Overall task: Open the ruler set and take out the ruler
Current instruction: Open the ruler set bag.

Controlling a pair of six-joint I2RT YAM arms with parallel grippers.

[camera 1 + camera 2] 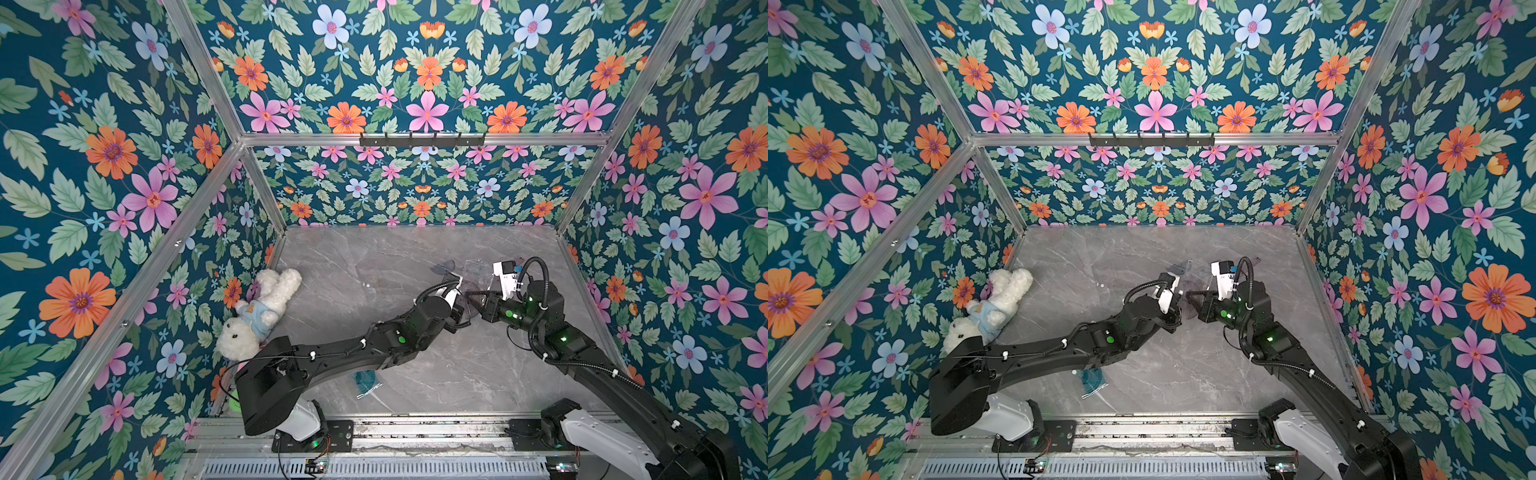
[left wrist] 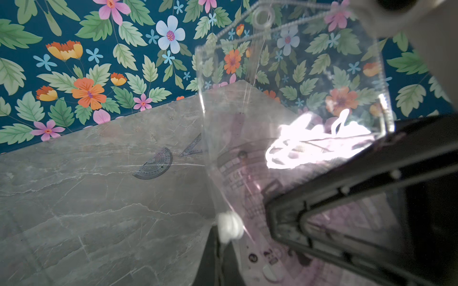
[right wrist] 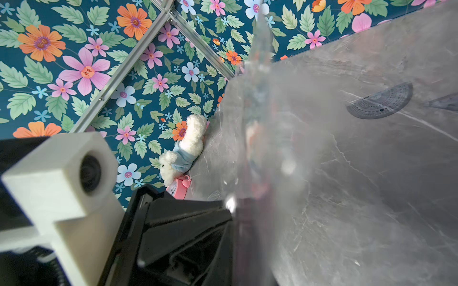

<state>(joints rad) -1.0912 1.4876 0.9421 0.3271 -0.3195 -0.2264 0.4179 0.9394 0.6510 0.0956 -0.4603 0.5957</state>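
1. The clear plastic pouch of the ruler set [image 2: 292, 81] hangs above the grey marble-pattern table [image 1: 374, 257], toward its right side, pinched between the two arms.
2. The left gripper [image 1: 462, 312] is closed at the pouch's end, beside the white round snap [image 2: 229, 226]. The right gripper [image 1: 478, 300] is closed on the pouch from the opposite face. I cannot tell whether the left jaws pinch the film alone or the ruler as well.
3. A pink-tinted graduated ruler [image 2: 244, 188] appears to sit inside, seen through the film. A grey semicircular protractor [image 2: 156, 164] and a grey set square [image 2: 192, 149] lie on the table beyond, so the mouth is probably already open.
4. Use the right grip as a firm anchor. Draw the left away along the ruler's length, not across it, so the strip slides out instead of jamming in a seam.
5. Move slowly. The thin film looks slippery and stretchy, and a twist could pull the pouch out of either grip.
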